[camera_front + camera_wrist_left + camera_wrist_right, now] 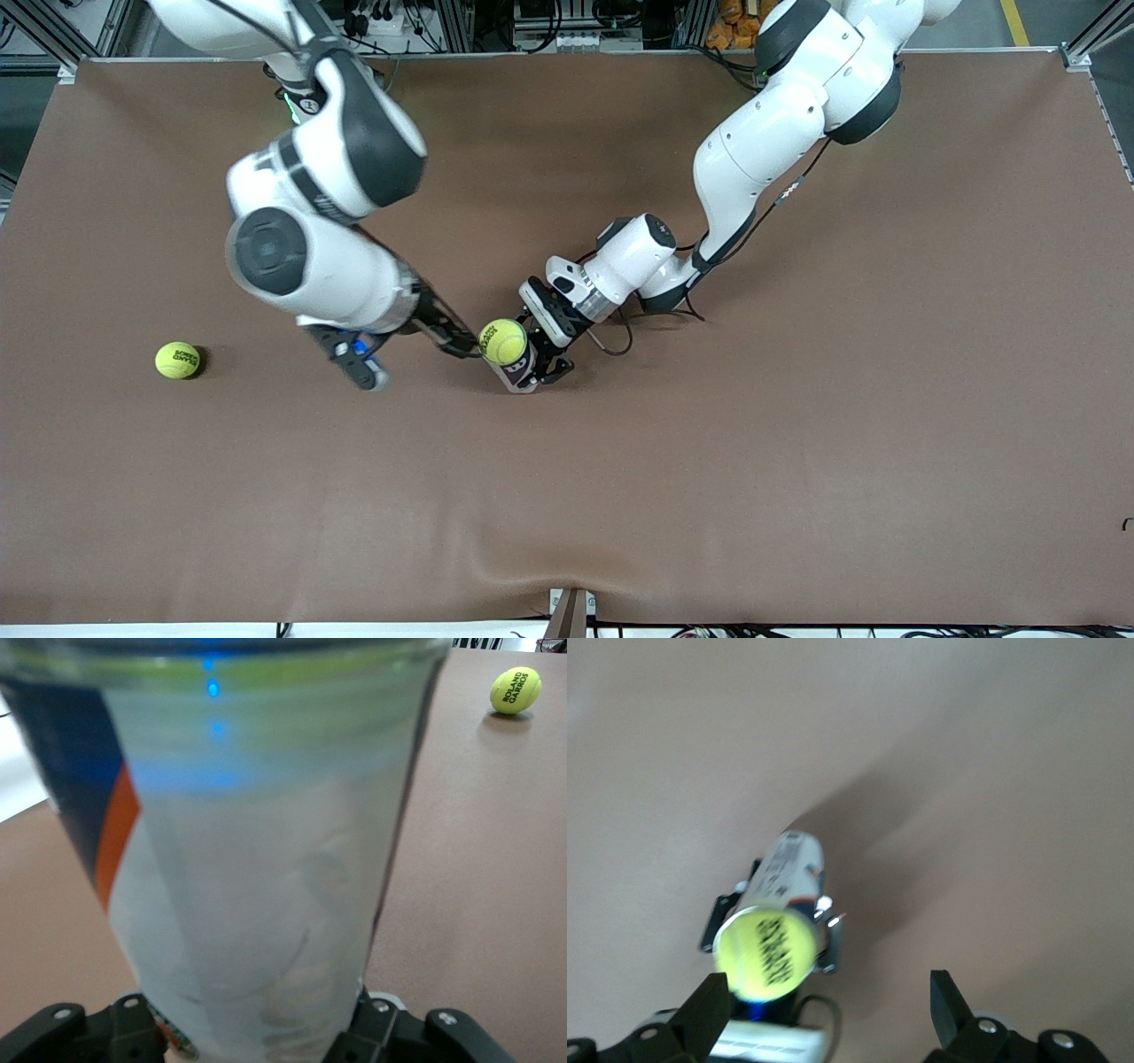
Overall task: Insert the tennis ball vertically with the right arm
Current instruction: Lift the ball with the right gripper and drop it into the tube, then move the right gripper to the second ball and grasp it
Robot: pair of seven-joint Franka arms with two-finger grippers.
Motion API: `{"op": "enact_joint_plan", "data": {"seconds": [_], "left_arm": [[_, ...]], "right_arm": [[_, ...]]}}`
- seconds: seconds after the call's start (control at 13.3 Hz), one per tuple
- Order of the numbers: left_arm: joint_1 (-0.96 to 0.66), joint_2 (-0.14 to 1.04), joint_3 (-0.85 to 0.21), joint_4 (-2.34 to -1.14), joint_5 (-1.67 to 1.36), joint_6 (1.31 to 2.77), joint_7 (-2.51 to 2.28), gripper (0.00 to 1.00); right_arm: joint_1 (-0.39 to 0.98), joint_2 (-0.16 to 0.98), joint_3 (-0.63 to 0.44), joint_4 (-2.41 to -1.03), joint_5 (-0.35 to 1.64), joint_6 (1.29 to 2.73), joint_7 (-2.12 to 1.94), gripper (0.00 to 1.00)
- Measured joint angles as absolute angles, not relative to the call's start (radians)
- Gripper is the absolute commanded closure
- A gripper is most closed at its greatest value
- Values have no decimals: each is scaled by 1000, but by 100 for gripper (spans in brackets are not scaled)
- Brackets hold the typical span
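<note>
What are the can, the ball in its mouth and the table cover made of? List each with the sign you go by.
Can: looks like clear plastic, glossy; the view through its wall is hazy, with a printed label.
Ball in its mouth: yellow felt, matte and fuzzy, with black lettering.
Table cover: brown, matte, probably fabric or soft sheet; it ripples near the front edge.

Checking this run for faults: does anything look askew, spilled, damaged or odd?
Nothing looks damaged or spilled. One yellow tennis ball sits in the mouth of the clear plastic tube, not yet down inside; the left gripper holds the tube. The right gripper is well above it, jaws open. A second yellow ball lies loose toward the right arm's end.
</note>
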State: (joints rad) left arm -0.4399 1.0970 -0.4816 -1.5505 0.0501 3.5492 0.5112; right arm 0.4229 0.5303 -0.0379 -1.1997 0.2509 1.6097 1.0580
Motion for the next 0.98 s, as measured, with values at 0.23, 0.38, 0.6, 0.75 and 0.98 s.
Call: {"op": "enact_joint_plan", "data": {"seconds": [0.23, 0.38, 0.6, 0.75, 0.98], "left_arm": [[-440, 1097, -481, -1550, 50, 3549, 511, 31], [-440, 1097, -481, -1550, 50, 3549, 511, 31], [-440, 1097, -481, -1550, 50, 3549, 511, 30], [-440, 1097, -481, -1550, 50, 3549, 511, 30], [-441, 1097, -481, -1550, 50, 3549, 511, 30]], "right_arm": [[261, 534, -53, -1214, 204, 1494, 740, 0], [117, 541, -55, -1268, 167, 1492, 549, 0], [-13, 558, -53, -1349, 29, 1575, 411, 0], [-50, 566, -53, -1424, -6, 1679, 335, 0], [-114, 574, -53, -1547, -21, 1869, 211, 0]]}}
